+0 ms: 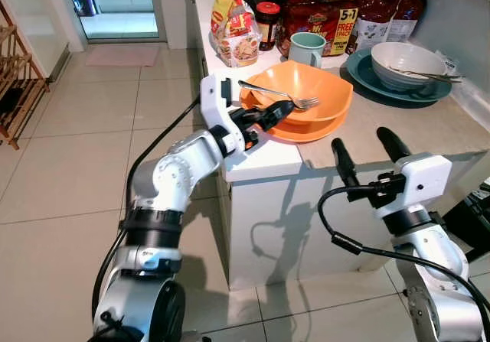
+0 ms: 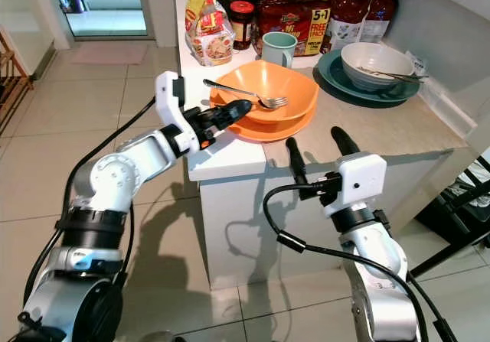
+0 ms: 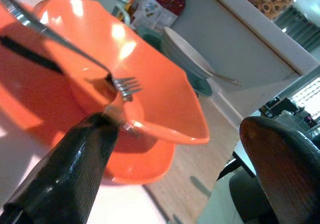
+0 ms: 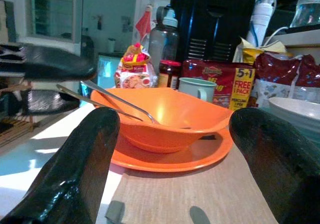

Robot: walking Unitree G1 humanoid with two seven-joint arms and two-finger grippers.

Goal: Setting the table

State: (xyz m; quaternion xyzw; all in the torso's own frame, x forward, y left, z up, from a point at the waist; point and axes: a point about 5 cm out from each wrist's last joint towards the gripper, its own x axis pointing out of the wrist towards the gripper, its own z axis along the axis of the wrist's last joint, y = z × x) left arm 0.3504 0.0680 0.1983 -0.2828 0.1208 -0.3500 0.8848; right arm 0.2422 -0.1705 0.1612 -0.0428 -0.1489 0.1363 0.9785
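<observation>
A: Where's the setting?

B: The orange bowl (image 1: 306, 89) sits on its orange plate (image 1: 310, 130) near the surface's (image 1: 398, 124) front-left corner, with a fork (image 1: 277, 95) resting in the bowl. The left gripper (image 1: 277, 114) reaches the plate's near rim; its fingers are spread open.

A: And the other?

B: The right gripper (image 1: 366, 152) hangs released by the front edge.

A: Risk?

B: Nudging the rim could tip the fork out or slide the stack off.

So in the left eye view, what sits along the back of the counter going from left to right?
Yellow noodle packet → red-lidded jar → pale green mug → grey bowl with cutlery, on a dark teal plate. The orange bowl sits nearer the front.
</observation>
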